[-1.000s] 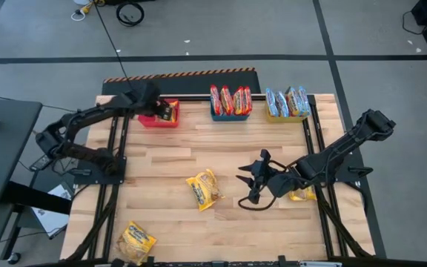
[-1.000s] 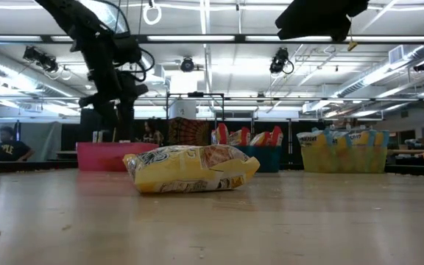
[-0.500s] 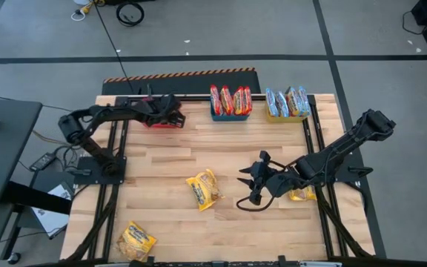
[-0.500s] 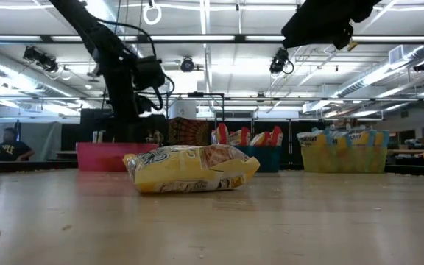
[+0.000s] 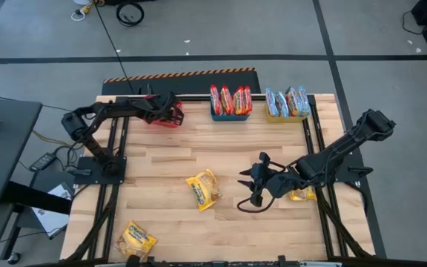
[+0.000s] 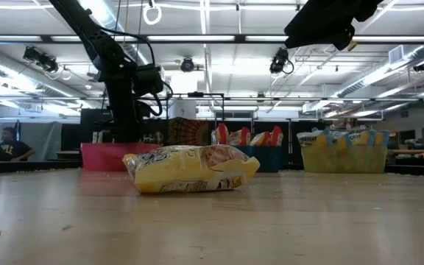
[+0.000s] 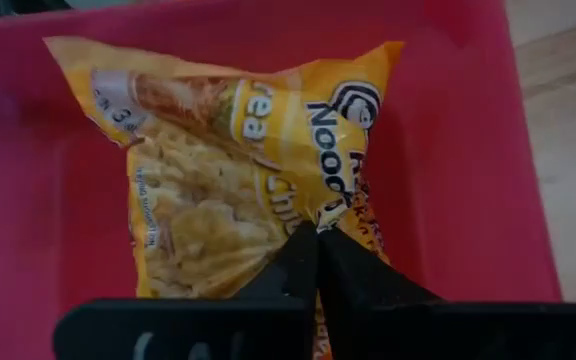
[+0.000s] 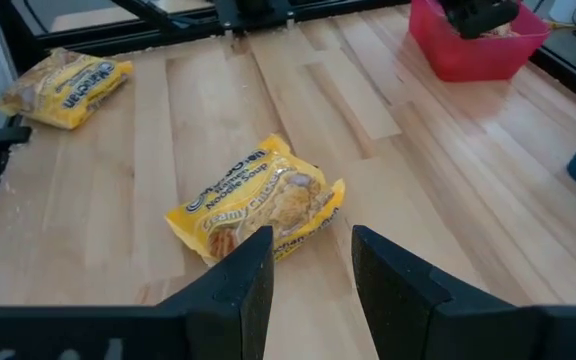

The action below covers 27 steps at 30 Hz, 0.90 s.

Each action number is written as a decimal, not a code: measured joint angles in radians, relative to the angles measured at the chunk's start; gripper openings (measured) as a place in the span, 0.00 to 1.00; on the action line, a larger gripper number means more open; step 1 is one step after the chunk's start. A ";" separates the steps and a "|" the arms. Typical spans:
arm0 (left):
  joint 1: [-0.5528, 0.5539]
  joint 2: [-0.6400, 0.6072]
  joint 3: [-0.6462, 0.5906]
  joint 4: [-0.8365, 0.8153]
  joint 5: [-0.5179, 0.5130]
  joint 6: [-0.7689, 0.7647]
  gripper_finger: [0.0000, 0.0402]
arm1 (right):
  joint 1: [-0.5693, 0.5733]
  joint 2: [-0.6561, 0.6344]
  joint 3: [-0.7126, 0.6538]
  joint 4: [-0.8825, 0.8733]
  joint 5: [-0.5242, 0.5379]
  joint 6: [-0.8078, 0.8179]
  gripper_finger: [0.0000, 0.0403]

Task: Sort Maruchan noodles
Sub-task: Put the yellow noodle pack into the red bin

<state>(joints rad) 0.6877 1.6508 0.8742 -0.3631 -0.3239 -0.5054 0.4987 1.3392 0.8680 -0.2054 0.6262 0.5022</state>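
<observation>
The left gripper (image 5: 170, 113) hangs over the red bin (image 7: 468, 170) at the desk's far edge, its fingers pinching a yellow packet (image 7: 238, 190) lying flat in that bin. Only part of the packet's print reads in the left wrist view: "Nood" and a few letters above it, the rest hidden by crinkles and by the fingers. From above, the arm covers most of the red bin.

Just right of the red bin stands the blue bin (image 5: 230, 113) with red packets (image 5: 230, 99) on edge, and right of that the yellow bin (image 5: 288, 115) with pale blue packets (image 5: 288, 101) (their labels are too small to read).

Nearer than the red bin, at the middle of the desk (image 5: 161, 159), lies a second yellow packet (image 5: 204, 189); the right wrist view shows "Maruchan" and "Chicken" on it, though the smaller print blurs. The right gripper (image 5: 251, 185) hovers just right of this packet, fingers apart and holding nothing. A third yellow packet (image 5: 136, 240) sits at the near left corner, its lower edge cut off from above; "Maruchan" is legible on it in the right wrist view. A fourth (image 5: 301, 195) is mostly hidden under the right arm.
</observation>
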 joint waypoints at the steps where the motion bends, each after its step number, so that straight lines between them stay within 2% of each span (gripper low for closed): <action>1: 0.011 -0.006 0.000 -0.003 0.024 0.002 0.02 | 0.004 0.000 0.000 0.000 0.000 0.000 0.35; 4: 0.038 -0.049 -0.005 -0.034 0.088 0.019 0.01 | 0.012 0.000 0.000 0.000 0.000 -0.002 0.35; 9: 0.099 -0.211 -0.005 -0.039 0.238 0.069 0.01 | 0.012 0.000 0.000 -0.004 0.000 -0.003 0.35; 13: 0.164 -0.347 -0.005 -0.041 0.394 0.082 0.01 | 0.012 0.000 0.000 -0.003 0.000 -0.005 0.35; 16: 0.228 -0.421 -0.005 -0.039 0.560 0.071 0.01 | 0.011 0.000 0.000 -0.003 0.000 -0.004 0.35; 22: 0.335 -0.442 -0.023 0.027 0.910 0.010 0.00 | 0.011 0.000 0.000 0.002 0.000 0.030 0.35; 27: 0.363 -0.413 -0.154 0.291 1.063 -0.114 0.00 | 0.018 0.000 0.000 0.002 0.000 0.066 0.35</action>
<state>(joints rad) 1.0507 1.2378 0.7207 -0.0724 0.7391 -0.6191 0.5167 1.3392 0.8680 -0.2039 0.6262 0.5686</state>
